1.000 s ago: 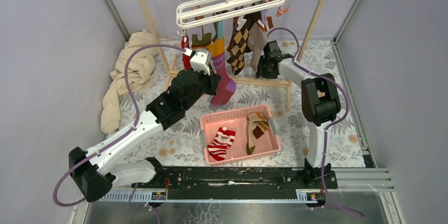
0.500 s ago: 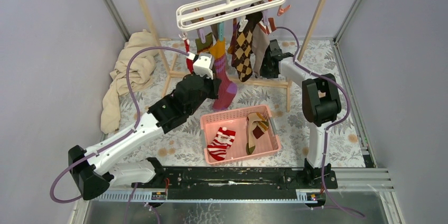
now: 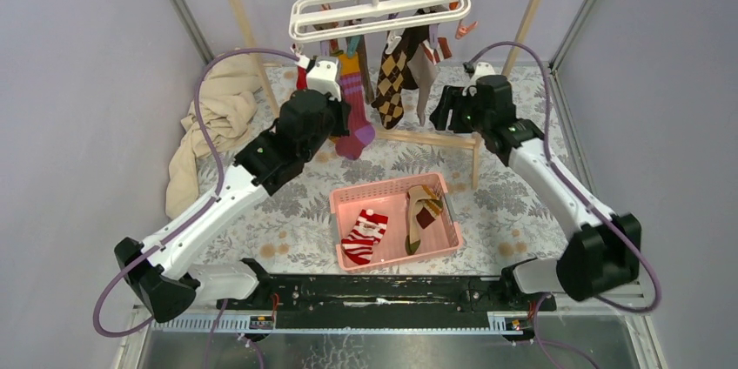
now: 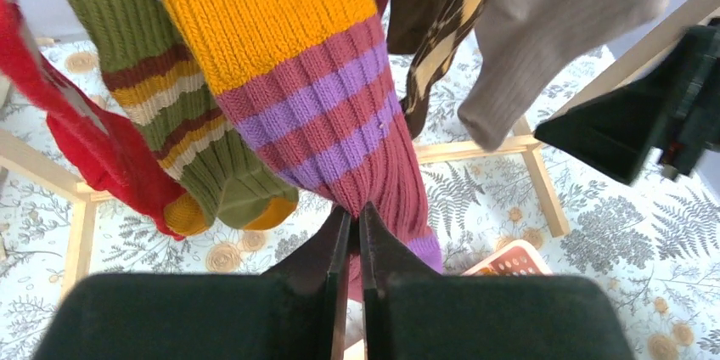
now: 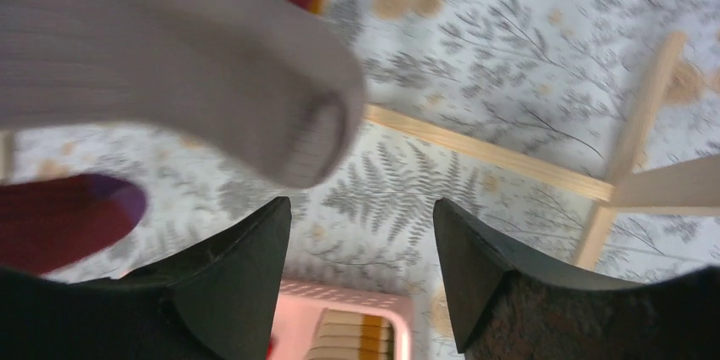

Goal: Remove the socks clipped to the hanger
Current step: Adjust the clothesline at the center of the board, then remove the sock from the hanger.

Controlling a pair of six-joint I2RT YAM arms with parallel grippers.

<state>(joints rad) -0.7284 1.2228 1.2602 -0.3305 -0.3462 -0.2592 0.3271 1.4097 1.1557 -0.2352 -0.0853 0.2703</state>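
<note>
Above the far edge of the table, the white hanger hangs more level on the wooden frame than a second ago. The right arm has lifted its gripper. The right gripper has opened wider and stands spread and empty just under the toe of the grey-beige sock. The left gripper, now higher, is pinching the foot of the yellow, magenta and purple sock. A red sock, an olive sock and an argyle sock hang beside it.
</note>
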